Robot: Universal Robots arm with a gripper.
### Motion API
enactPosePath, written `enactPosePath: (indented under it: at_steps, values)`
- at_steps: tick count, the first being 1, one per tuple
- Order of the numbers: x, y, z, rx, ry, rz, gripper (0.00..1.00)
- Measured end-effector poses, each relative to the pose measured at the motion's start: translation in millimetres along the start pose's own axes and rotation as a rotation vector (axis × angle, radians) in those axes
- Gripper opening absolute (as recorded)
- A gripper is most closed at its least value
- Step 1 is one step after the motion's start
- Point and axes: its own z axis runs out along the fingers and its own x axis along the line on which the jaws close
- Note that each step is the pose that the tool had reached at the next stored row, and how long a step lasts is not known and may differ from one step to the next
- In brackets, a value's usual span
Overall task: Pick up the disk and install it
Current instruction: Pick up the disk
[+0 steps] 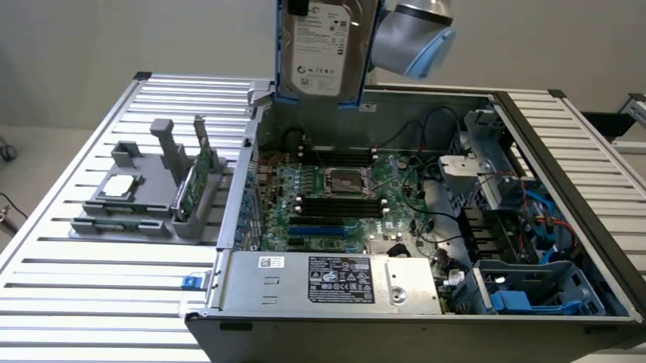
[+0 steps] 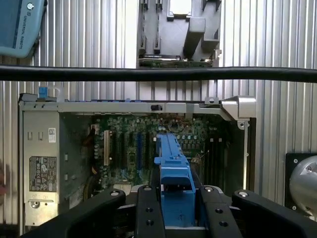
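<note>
Fingers [image 2: 148, 210] clamped on the blue carrier of the disk [image 2: 173, 166], one black pad on each side of the frame; the gripper [image 2: 176, 201] holds it edge-on, nothing loose visible at the contact. Disk [image 1: 318, 49] hangs upright in the air above the rear wall of the open computer case [image 1: 606, 321], label side facing the exterior camera, clear of everything inside. Below it, inside the case: motherboard [image 1: 343, 197] with exposed CPU socket and memory slots. A bay with blue plastic parts [image 1: 525, 291] and loose cables sits in the case's front corner, beside the power supply [image 1: 323, 280]. Outside the case, a grey fixture [image 1: 141, 200] carries a green circuit card [image 1: 194, 178]. Risks, as judged: the grip is on plastic only, so the heavy drive could pivot or slip; a tilted disk could catch the case wall, strike the board, or snag on the bay cables.
</note>
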Motion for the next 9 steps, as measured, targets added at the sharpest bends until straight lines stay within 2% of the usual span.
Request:
enactPosePath:
  at_steps: [3,5,9]
  values:
    - [2.7,-8.2,-0.5,0.0038,0.0001,0.000,0.33]
    - [5.3,-12.3,-0.7,0.0097,0.0001,0.000,0.33]
    - [11.7,-17.1,-0.9,0.0353,0.0000,0.001,0.33]
